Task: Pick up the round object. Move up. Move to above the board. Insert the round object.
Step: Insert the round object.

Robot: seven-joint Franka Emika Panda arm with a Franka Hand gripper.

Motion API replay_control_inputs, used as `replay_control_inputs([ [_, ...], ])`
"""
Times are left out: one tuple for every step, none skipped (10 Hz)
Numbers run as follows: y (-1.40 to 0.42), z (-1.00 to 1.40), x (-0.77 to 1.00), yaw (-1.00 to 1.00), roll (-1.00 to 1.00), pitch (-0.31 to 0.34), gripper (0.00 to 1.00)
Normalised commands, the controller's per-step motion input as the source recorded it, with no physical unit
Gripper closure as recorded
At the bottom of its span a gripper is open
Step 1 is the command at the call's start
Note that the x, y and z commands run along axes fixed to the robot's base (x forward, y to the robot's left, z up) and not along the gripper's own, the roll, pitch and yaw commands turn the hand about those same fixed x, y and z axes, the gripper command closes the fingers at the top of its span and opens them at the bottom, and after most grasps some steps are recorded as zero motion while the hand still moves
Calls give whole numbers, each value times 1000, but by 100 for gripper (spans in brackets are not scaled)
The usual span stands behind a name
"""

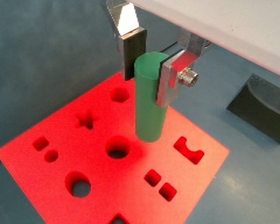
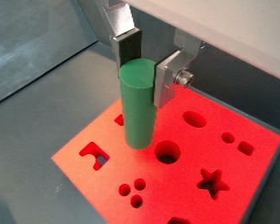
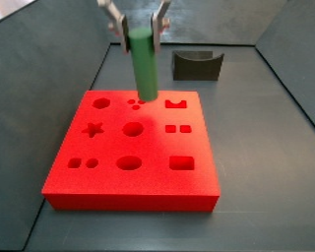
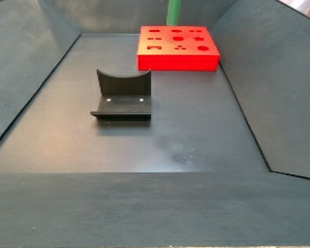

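Tool [image 1: 150, 59] clamped on green cylinder peg [image 1: 149, 98], upright above red board [image 1: 60, 140]. Step: positioning over board. Next, you align peg with round hole [image 1: 116, 151], lower straight.

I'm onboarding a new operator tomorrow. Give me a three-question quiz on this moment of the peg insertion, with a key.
1. True or false: the end effector is shut on the green peg.
2. Where is the peg's lower end in both wrist views? A) deep in a hole B) above the red board C) lying on the grey floor
3. Which object stands on the floor apart from the board in a side view?

Key:
1. True; the fingers clamp the peg's upper part and it hangs upright.
2. B; it hovers beside the large round hole, not yet inserted.
3. The dark block with a curved notch.
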Motion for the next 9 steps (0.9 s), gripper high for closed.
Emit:
replay_control_inputs([
  [-246, -511, 0, 77, 247, -240, 100],
  [-243, -391, 0, 51, 196, -224, 100],
  [-143, -206, 0, 6, 73, -151, 100],
  [-31, -69, 0, 0, 0, -56, 100],
  [-23, -146, 43, 0, 0, -11, 100],
  [-29, -311, 57, 0, 74, 0, 100],
  [-114, -231, 0, 0, 81, 0, 100],
  [-111, -160, 0, 0, 10, 0, 100],
  [-114, -114, 0, 0, 0, 0, 100],
])
